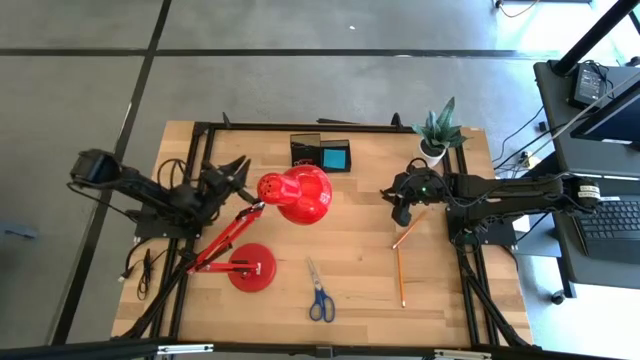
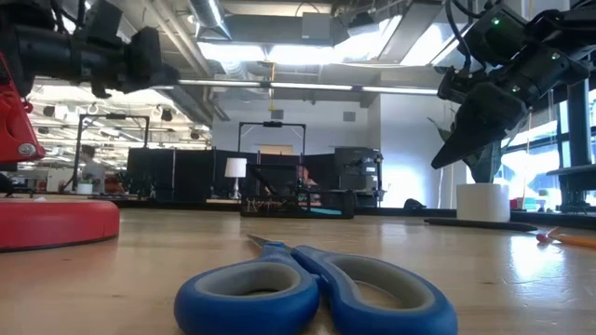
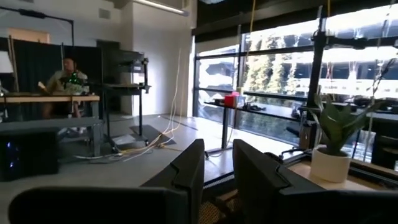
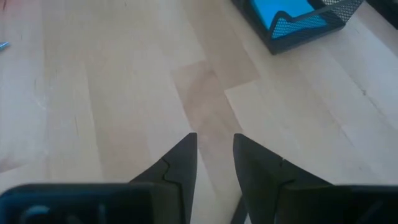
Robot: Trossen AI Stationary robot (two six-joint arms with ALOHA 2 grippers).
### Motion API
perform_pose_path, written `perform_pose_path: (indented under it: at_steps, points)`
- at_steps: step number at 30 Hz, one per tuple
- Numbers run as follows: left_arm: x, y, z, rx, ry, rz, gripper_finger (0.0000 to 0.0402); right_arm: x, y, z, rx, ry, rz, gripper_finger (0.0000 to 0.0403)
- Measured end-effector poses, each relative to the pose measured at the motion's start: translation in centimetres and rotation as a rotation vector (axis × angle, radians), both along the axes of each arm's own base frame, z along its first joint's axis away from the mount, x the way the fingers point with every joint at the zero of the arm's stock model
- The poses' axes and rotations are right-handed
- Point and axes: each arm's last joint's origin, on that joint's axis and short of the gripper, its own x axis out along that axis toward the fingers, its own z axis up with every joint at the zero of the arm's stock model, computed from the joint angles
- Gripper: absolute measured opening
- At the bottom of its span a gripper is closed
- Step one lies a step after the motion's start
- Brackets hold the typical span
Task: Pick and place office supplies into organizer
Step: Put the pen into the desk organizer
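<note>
A: Near edge?
B: Blue-handled scissors (image 1: 319, 295) flat on the table (image 1: 350, 250), two pencils (image 1: 402, 262) to their right, nothing touching them.

A: Right gripper (image 4: 214, 152)?
B: Raised over bare wood by the pencils' far end, fingers a narrow gap apart, empty.

A: Left gripper (image 3: 217, 165)?
B: Raised at the left edge beside the red lamp (image 1: 290, 200), narrow gap, empty.

A: Organizer (image 1: 321, 153)?
B: Far edge, holding something blue; potted plant (image 1: 436, 132) right of it.
</note>
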Motion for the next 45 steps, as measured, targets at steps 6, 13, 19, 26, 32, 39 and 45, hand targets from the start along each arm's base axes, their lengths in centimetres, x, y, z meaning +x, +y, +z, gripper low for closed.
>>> perform_pose_path:
  at_steps: [6, 13, 19, 26, 32, 39, 45]
  points:
    - [-1.2, -1.0, 1.4, 0.039, -0.02, -0.059, 0.0079, 0.0, -0.2, 0.1, -0.019, -0.001, 0.006, 0.0108]
    - [-1.0, -2.2, 1.8, 0.13, -0.104, -0.437, 0.0067, 0.5, -0.9, 0.8, -0.062, -0.092, -0.009, 0.0108]
    - [0.1, -3.2, 0.4, 0.207, -0.014, -0.913, 0.0053, 0.7, -1.3, 1.4, -0.082, -0.159, -0.027, 0.0108]
    - [-0.1, -1.8, 0.6, 0.173, -0.018, -0.821, 0.0043, 0.6, -1.3, 1.2, -0.057, -0.148, -0.044, 0.0108]
    - [-0.7, -1.0, 0.4, 0.113, 0.002, -0.868, 0.0036, 0.6, -1.3, 1.1, -0.052, -0.136, -0.044, 0.0108]
    - [-1.7, -0.5, 0.7, 0.138, 0.014, -0.859, 0.0031, 0.6, -1.3, 1.1, -0.053, -0.137, -0.043, 0.0108]
    - [-2.5, -0.1, 0.4, 0.111, 0.054, -0.812, 0.0031, 0.6, -1.3, 1.2, -0.058, -0.138, -0.04, 0.0108]
